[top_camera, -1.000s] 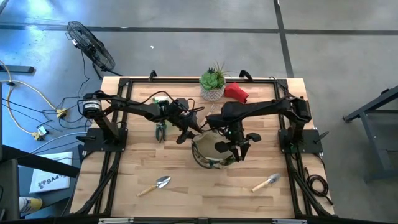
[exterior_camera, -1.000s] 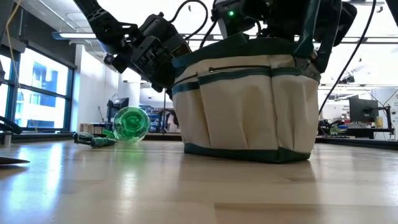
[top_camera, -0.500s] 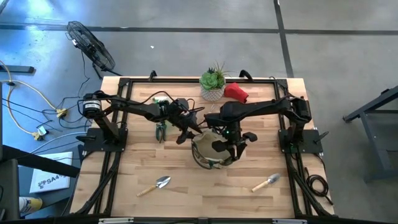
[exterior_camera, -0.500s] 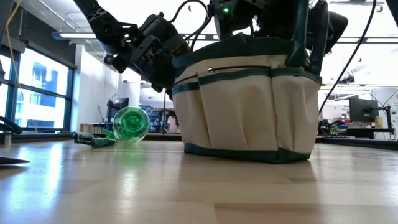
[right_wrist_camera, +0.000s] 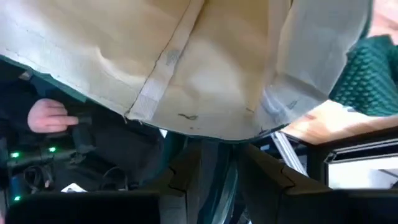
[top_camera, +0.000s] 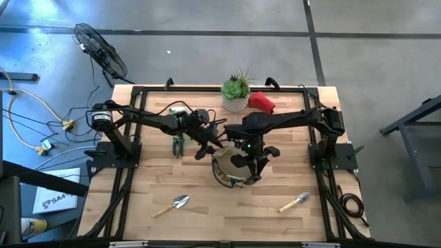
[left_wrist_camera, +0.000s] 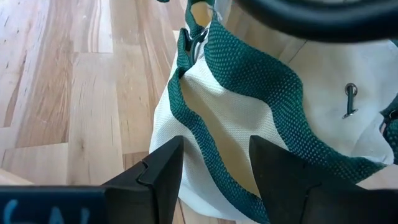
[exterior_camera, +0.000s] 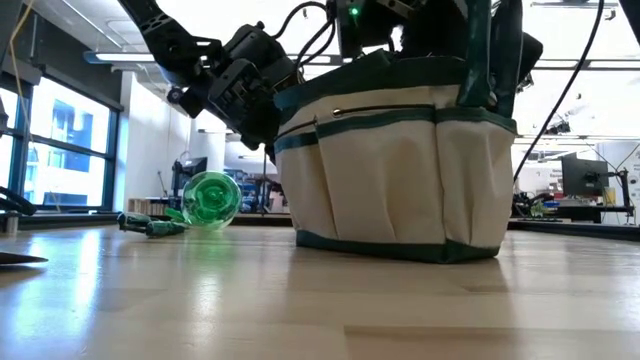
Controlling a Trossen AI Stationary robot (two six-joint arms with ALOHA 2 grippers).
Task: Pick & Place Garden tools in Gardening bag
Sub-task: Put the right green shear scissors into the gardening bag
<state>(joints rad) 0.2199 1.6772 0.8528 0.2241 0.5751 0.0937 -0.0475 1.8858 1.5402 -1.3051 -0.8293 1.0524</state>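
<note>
**A:** Nearest the front edge, what lies on the table?

**B:** Two trowels, well apart; one trowel (top_camera: 172, 205) toward the left, the other trowel (top_camera: 295, 202) toward the right; both flat on the wooden table (top_camera: 207, 220).

**A:** And the gardening bag?

**B:** The gardening bag (top_camera: 233, 169) stands upright mid-table, tan with a dark green rim; the right gripper (top_camera: 249, 160) is down at its mouth, its wrist camera pressed close against canvas; its fingers are parted a little; I cannot tell whether they hold anything.

**A:** The left gripper?

**B:** The left gripper (left_wrist_camera: 214, 163) sits at the bag's left rim; its fingers (left_wrist_camera: 163, 168) stand apart with the green rim band and a fold of canvas between them; whether they actually pinch the cloth I cannot tell.

**A:** Farther back?

**B:** Pruners (top_camera: 178, 145) lie left of the bag; the green spray bottle (exterior_camera: 210, 199) lies on its side behind them in the low view; at the far edge stands a potted plant (top_camera: 236, 93), a red soft item (top_camera: 262, 102) just beside it.
</note>
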